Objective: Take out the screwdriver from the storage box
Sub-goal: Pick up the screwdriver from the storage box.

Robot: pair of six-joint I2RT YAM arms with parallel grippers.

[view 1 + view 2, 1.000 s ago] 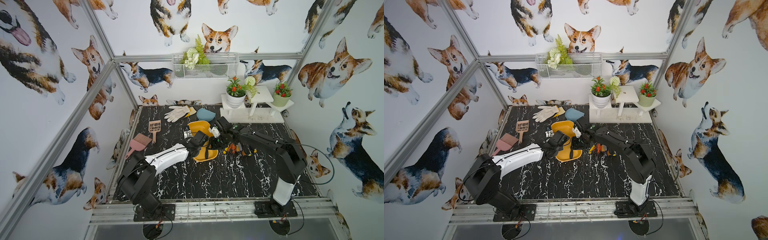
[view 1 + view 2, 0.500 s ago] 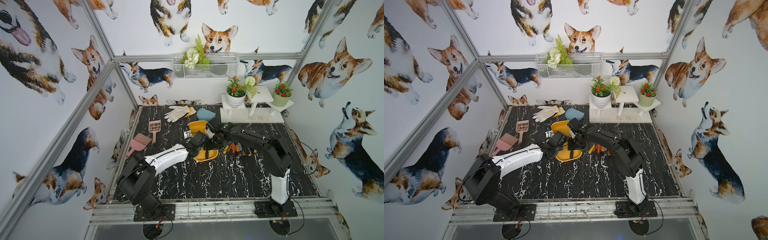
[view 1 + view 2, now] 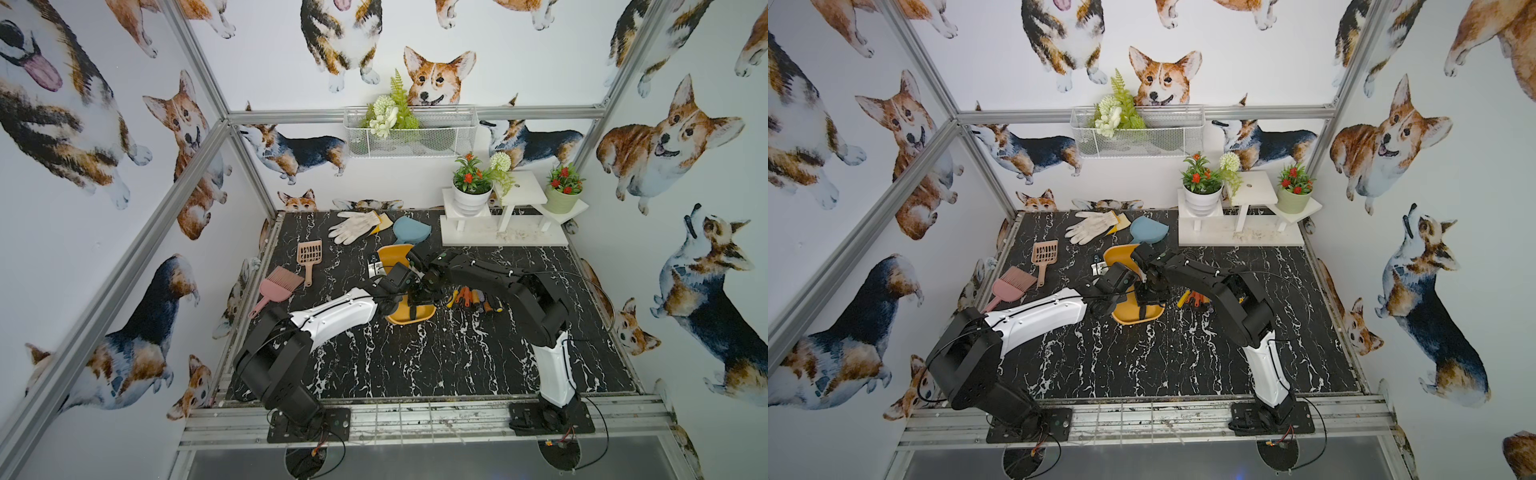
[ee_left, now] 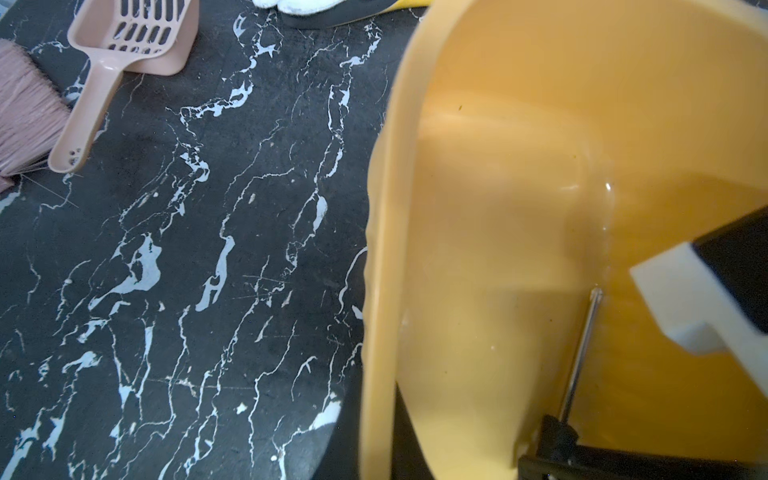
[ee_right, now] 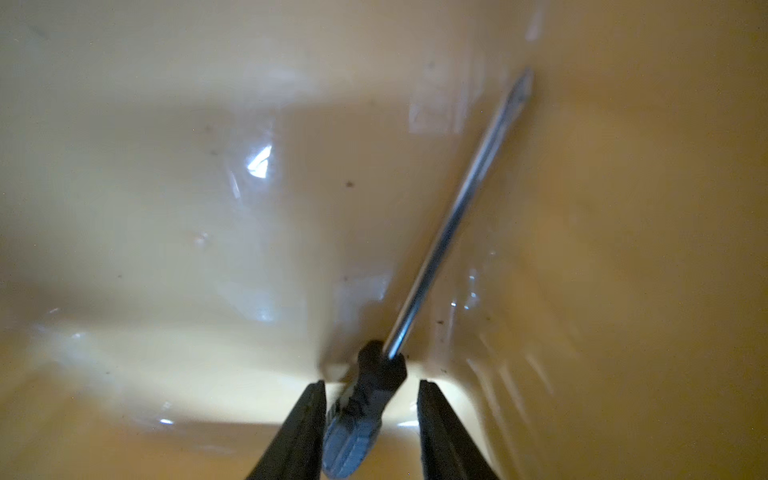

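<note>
The mustard-yellow storage box (image 3: 392,257) (image 3: 1121,259) sits mid-table under both arms. My left gripper (image 3: 392,291) (image 3: 1113,291) is shut on the box's left rim (image 4: 380,291), with a finger on each side of the wall. The screwdriver (image 5: 453,220) lies inside on the box floor, with a black and blue handle and a steel shaft (image 4: 582,349). My right gripper (image 5: 372,384) (image 3: 417,301) (image 3: 1148,297) reaches down into the box. Its fingers straddle the handle: one almost touches it and a gap shows at the other. In both top views the arms hide most of the screwdriver.
Several loose screwdrivers (image 3: 473,299) lie just right of the box. A pink scoop (image 3: 309,255), pink brush (image 3: 278,286), white glove (image 3: 353,226) and blue piece (image 3: 409,230) lie behind and left. A white plant stand (image 3: 498,232) occupies the back right.
My right arm has swung left and brought its gripper down the box toward its near end, onto the screwdriver's handle. The left arm and the box have not moved.
</note>
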